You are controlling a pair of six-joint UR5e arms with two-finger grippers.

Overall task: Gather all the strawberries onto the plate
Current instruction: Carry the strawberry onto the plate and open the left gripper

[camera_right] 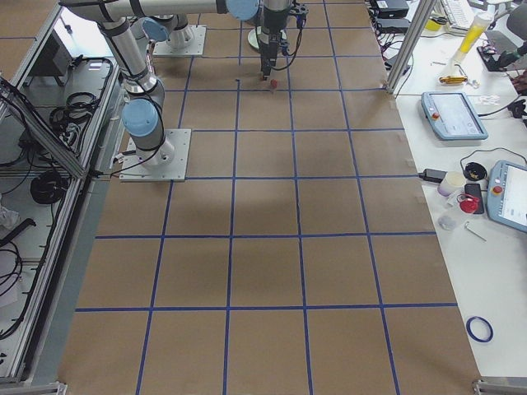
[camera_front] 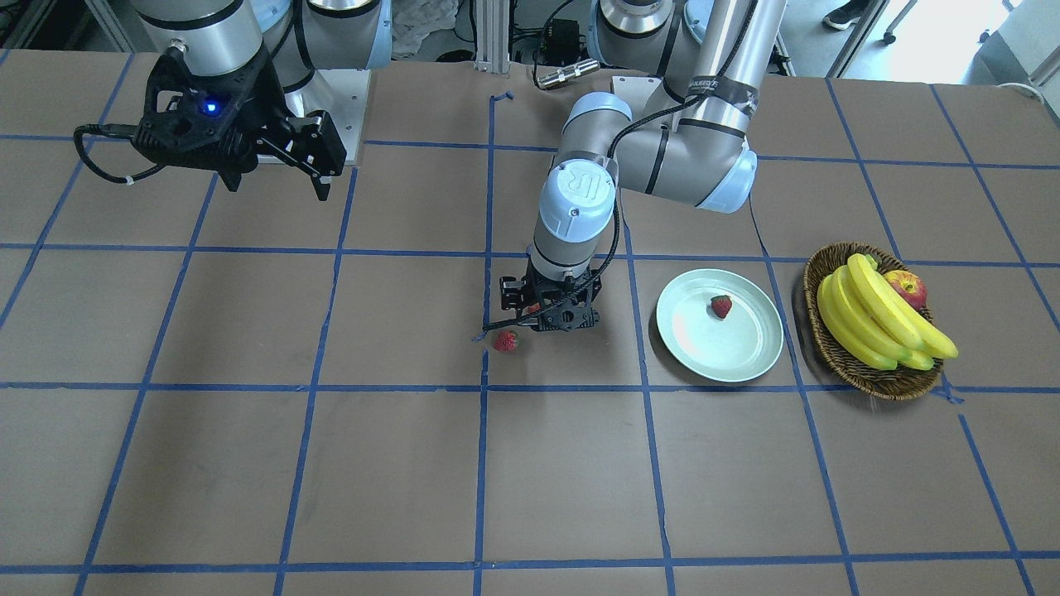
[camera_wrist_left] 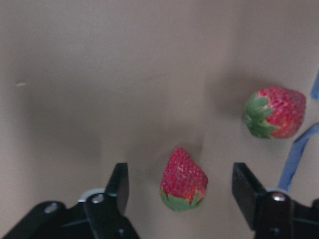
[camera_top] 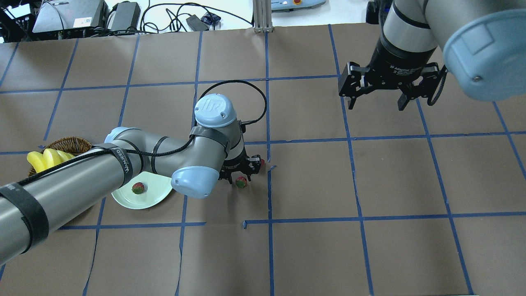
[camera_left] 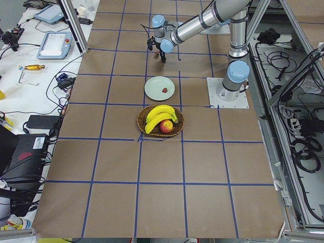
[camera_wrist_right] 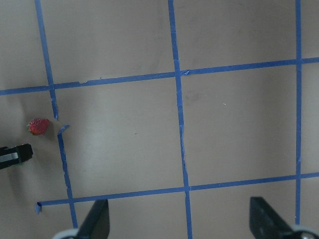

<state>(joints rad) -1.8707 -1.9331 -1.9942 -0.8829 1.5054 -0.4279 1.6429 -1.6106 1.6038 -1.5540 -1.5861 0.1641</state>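
One strawberry (camera_wrist_left: 183,180) lies between the down-pointing left claw's (camera_wrist_left: 182,185) spread jaws.

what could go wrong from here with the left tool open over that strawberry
1. The left tool is open with a strawberry between its fingers. The berry tapers, so it may squirt out sideways as they shut.
2. A second strawberry lies just beyond one finger and might get nudged and roll away.
3. The plate is shallow and already holds a third strawberry, so a high drop could bounce out.
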